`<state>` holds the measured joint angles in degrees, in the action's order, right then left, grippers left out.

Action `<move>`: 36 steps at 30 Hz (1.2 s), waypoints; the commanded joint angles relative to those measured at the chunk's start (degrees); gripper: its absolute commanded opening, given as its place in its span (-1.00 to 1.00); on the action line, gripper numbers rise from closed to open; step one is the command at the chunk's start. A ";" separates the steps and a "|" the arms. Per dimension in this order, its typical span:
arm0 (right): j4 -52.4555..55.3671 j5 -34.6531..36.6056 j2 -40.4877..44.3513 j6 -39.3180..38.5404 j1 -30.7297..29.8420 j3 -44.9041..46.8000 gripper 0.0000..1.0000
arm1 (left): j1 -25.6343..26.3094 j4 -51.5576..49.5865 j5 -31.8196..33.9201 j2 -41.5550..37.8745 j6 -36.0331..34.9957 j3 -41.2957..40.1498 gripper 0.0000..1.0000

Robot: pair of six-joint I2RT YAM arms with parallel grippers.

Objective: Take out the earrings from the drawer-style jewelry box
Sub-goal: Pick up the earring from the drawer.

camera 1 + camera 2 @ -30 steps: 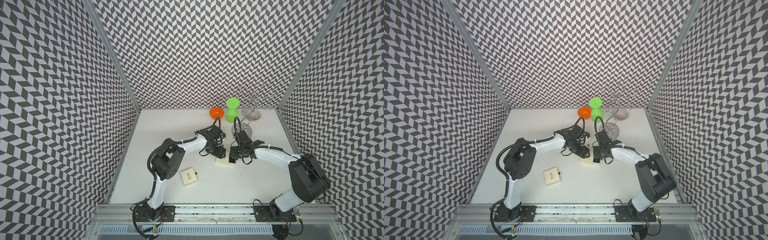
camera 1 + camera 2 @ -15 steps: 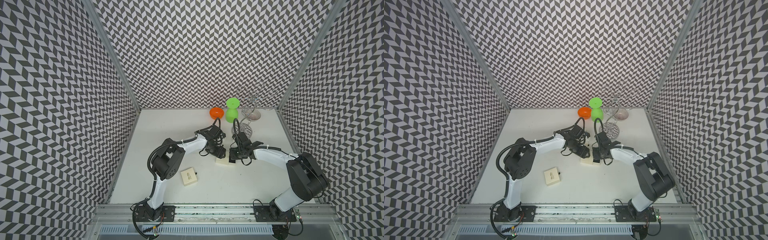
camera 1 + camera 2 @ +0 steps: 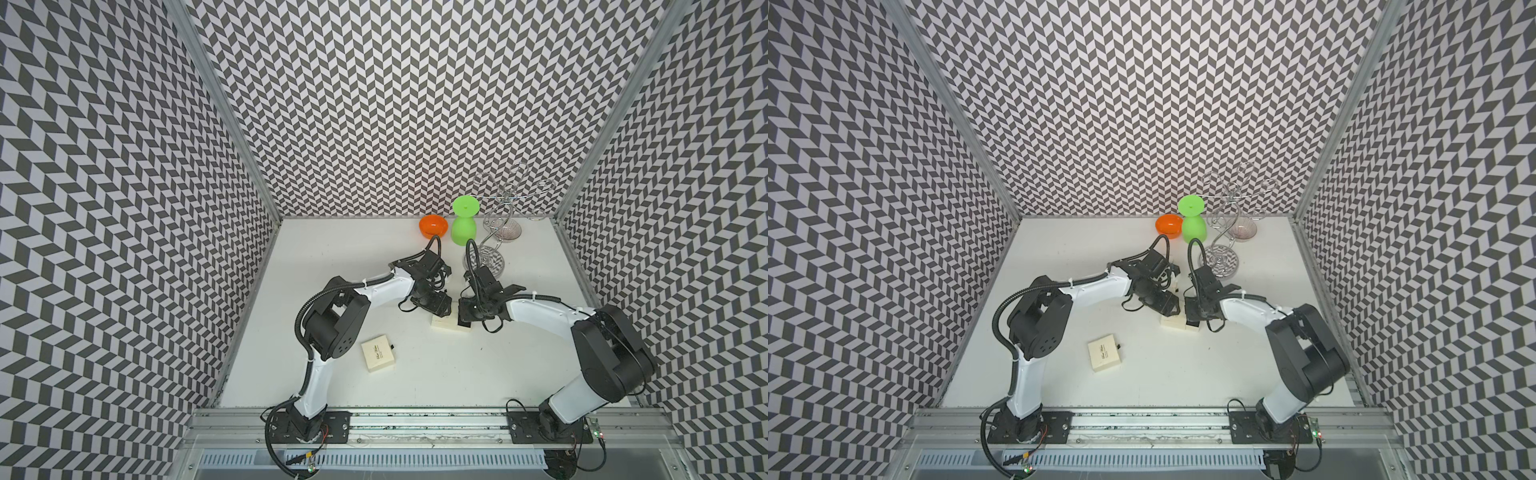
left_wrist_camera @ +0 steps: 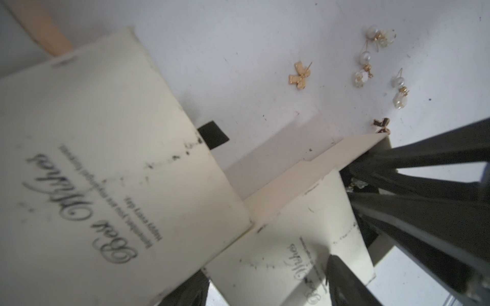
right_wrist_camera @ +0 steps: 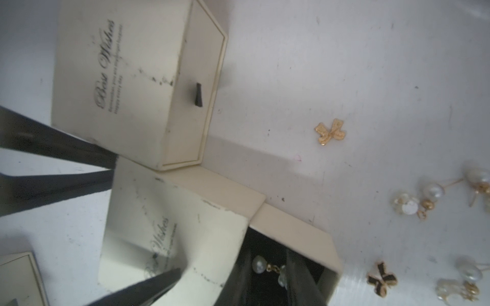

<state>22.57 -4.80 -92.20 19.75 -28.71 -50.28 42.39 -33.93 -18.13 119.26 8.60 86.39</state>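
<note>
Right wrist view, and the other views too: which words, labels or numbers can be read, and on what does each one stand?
"Best Wishes": script on the lid of the closed cream box.
"Wishes": script on the lid of the open-drawer box; the word before it is blurred and partly covered.
Small print beside both scripts: too blurred to read.
Lettering on the lone box in a top view: too small to read.

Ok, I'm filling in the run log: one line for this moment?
left gripper: at box, grip unclear | right gripper: in open drawer, at pearl earring | table: several earrings out
</note>
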 commanded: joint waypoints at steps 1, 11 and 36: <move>0.19 -2.81 -0.17 0.15 -1.84 1.72 -0.49 | 0.16 -2.25 5.51 3.97 -0.78 -0.71 0.41; -0.97 -1.84 -1.84 -0.68 -1.94 -0.27 -0.82 | 0.15 -2.31 5.59 3.83 -0.78 -0.78 0.41; 1.69 -2.24 5.90 1.57 3.42 -1.44 -1.00 | 0.15 -2.39 5.36 4.05 -0.80 -0.70 0.41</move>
<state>24.43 -6.92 -88.40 20.99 -25.82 -50.41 42.39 -33.95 -18.50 119.37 8.62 86.39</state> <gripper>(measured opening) 0.058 0.706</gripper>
